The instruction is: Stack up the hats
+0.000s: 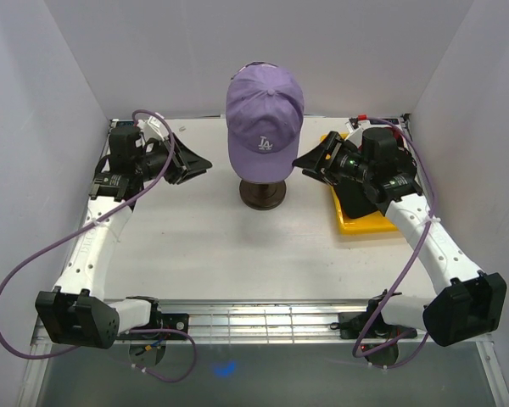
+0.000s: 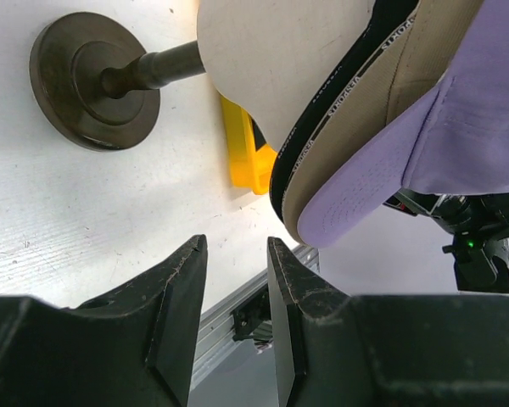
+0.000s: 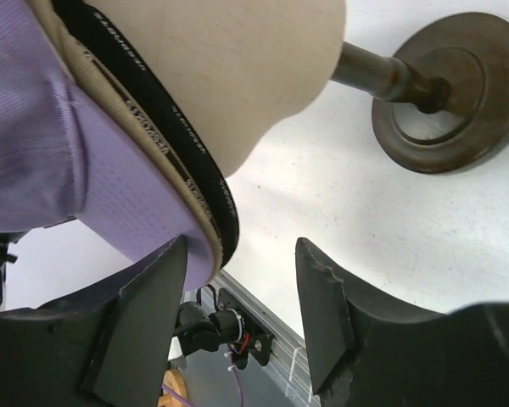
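The lavender cap (image 1: 264, 110) sits on the mannequin head (image 2: 271, 59). The left tool (image 2: 235, 246) gapes narrowly, the right tool (image 3: 240, 246) wide, both empty.

The lavender LA cap (image 1: 265, 106) sits on the mannequin head (image 2: 263, 51), its brim curving down toward my bases and its white logo at the front. From my wrists I see the cap's tan lining, and innermost its black lettered sweatband touching the head.
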Controlling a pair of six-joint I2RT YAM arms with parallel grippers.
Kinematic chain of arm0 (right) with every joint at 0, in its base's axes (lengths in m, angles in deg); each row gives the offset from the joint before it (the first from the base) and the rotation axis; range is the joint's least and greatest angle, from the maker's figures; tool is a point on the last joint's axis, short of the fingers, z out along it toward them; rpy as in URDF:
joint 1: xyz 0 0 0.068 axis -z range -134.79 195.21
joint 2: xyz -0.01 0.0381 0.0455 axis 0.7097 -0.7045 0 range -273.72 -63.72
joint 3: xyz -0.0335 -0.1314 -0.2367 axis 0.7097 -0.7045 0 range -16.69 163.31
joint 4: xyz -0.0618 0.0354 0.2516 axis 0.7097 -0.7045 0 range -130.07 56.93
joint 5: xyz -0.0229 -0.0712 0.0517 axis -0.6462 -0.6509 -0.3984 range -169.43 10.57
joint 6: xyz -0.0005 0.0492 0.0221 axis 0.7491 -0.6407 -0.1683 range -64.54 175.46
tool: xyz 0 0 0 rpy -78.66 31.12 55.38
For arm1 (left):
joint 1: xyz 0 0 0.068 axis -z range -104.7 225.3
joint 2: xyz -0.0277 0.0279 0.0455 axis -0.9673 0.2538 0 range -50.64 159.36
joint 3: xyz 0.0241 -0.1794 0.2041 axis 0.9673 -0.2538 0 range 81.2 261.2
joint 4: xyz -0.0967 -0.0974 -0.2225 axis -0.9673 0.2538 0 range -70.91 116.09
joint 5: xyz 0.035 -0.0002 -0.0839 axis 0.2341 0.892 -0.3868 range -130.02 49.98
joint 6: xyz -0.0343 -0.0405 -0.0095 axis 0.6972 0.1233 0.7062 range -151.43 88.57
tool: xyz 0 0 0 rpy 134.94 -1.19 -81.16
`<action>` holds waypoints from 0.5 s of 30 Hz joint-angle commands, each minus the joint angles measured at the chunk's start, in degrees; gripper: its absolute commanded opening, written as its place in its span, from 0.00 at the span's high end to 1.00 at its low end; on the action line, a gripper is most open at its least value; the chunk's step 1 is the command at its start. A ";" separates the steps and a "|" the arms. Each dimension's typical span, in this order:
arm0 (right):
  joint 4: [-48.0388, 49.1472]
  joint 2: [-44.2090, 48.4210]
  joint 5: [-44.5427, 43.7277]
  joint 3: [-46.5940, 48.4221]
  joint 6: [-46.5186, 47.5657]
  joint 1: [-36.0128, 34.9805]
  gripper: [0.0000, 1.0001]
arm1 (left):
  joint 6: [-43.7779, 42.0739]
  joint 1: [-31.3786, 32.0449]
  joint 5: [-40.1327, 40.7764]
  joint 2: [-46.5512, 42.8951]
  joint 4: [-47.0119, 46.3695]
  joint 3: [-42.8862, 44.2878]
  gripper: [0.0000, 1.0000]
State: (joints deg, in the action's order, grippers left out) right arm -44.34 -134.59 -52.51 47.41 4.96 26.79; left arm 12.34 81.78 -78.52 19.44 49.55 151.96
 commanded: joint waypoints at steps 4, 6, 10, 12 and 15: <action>-6.75 0.99 -5.99 4.01 3.74 0.22 0.37 | 0.88 -0.06 2.46 -2.58 -0.75 1.40 0.54; -7.97 1.52 -6.61 4.81 4.35 0.22 0.36 | 0.88 0.02 2.20 -2.67 -1.19 1.48 0.54; -8.86 2.67 -7.14 6.39 4.97 0.22 0.33 | 0.53 0.02 1.59 -3.02 -2.68 3.32 0.54; -9.03 3.28 -7.40 7.44 5.06 0.22 0.32 | 0.18 0.02 1.85 -2.85 -3.04 5.61 0.54; -10.26 3.46 -8.28 10.25 5.94 0.40 0.30 | -0.35 0.02 2.38 -1.97 -3.04 8.60 0.53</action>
State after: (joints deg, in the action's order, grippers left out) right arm -54.11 -133.06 -58.78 53.09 8.76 26.84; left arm 12.91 81.78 -76.71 18.50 48.61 156.07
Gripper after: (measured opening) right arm 0.692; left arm 0.457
